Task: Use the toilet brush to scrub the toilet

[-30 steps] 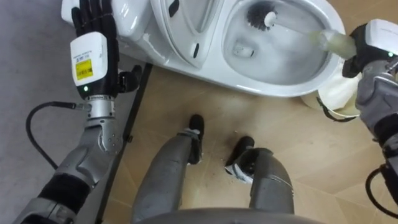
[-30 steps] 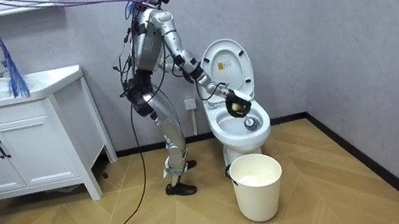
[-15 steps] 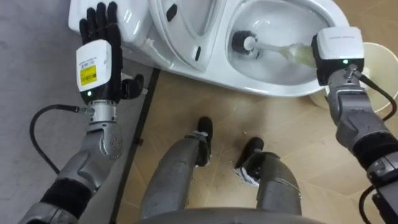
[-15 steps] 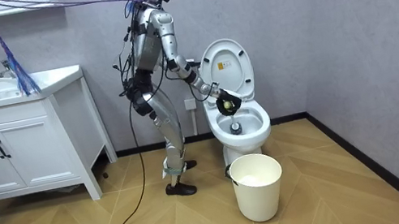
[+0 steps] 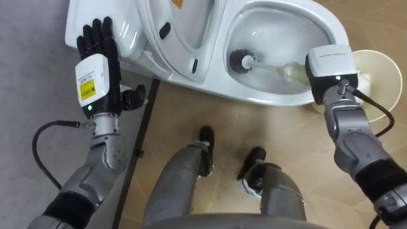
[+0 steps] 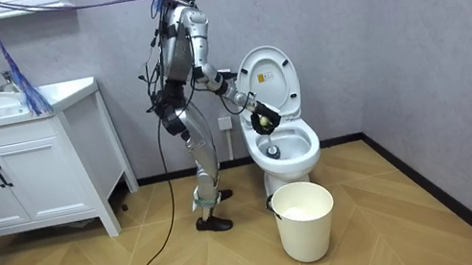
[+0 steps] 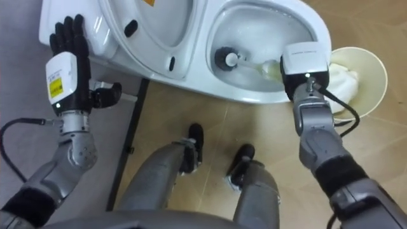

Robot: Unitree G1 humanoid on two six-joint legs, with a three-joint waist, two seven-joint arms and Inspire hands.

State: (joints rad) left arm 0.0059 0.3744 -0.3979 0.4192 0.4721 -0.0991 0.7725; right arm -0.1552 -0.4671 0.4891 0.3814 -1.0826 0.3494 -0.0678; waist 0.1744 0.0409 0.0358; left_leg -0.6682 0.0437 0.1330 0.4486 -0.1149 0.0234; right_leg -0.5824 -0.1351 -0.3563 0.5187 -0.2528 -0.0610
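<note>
The white toilet [image 5: 273, 97] stands with its lid [image 5: 184, 25] raised. A toilet brush [image 5: 240, 61] with a black head and a pale handle lies in the bowl, its head low on the bowl's left side. My right hand [image 5: 331, 63] is over the bowl's front rim, shut on the handle. My left hand [image 5: 94, 63] is held up open, fingers straight, over the near edge of the tank's top. In the room view I stand at the toilet [image 6: 303, 155], on the room view's left of it, with my right hand [image 6: 260, 120] reaching into the bowl.
A cream bucket [image 5: 375, 70] stands on the wooden floor just right of the bowl. A dark skirting board [image 5: 137, 140] runs along the grey wall on my left. A white vanity cabinet [image 6: 19, 171] stands further off.
My right hand has come in from the bowl's right rim towards its front rim, and the brush head has slid from the far side down to the bowl's left. The view has shifted a little.
</note>
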